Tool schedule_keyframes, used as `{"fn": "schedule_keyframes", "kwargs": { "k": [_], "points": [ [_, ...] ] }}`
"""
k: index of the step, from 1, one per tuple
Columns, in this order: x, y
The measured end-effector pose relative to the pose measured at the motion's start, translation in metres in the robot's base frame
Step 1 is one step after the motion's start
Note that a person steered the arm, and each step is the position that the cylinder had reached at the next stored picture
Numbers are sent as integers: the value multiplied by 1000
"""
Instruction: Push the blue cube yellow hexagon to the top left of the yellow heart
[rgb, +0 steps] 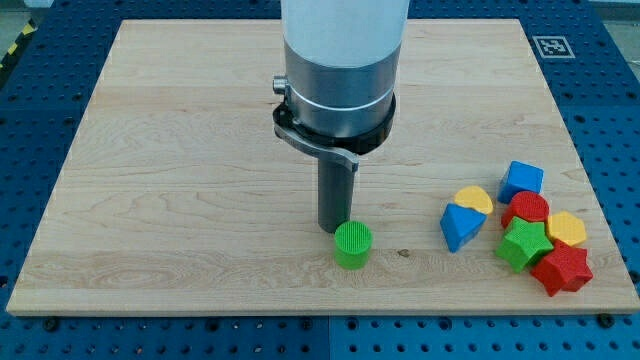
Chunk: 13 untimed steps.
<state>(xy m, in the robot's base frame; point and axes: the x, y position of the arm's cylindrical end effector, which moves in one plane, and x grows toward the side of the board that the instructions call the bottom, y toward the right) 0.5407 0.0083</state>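
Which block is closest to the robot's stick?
The green cylinder. It sits alone right beside my tip, while every other block is bunched together at the view's right.

You can see my tip: the green cylinder (352, 244) hides only its lower right edge. The arm's upper part is cut off at the view's top.

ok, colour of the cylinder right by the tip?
Green cylinder, clearest in the camera view.

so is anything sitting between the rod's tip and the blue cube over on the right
My tip sits just above-left of the green cylinder, which lies slightly below the direct line. The blue cube is far to the view's right. Between them stand the yellow heart and a blue wedge-like block.
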Motion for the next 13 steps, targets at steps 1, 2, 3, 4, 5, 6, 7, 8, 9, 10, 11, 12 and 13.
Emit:
{"fn": "schedule_keyframes", "kwargs": {
  "k": [1,2,3,4,5,6,7,8,9,10,11,12,13],
  "points": [
    [1,0],
    [-20,0],
    [-82,25],
    [-112,85],
    [-113,155],
    [-96,236],
    [-53,266],
    [3,266],
    [61,265],
    [76,265],
    [76,263],
    [77,263],
    [77,247]
  ]
}}
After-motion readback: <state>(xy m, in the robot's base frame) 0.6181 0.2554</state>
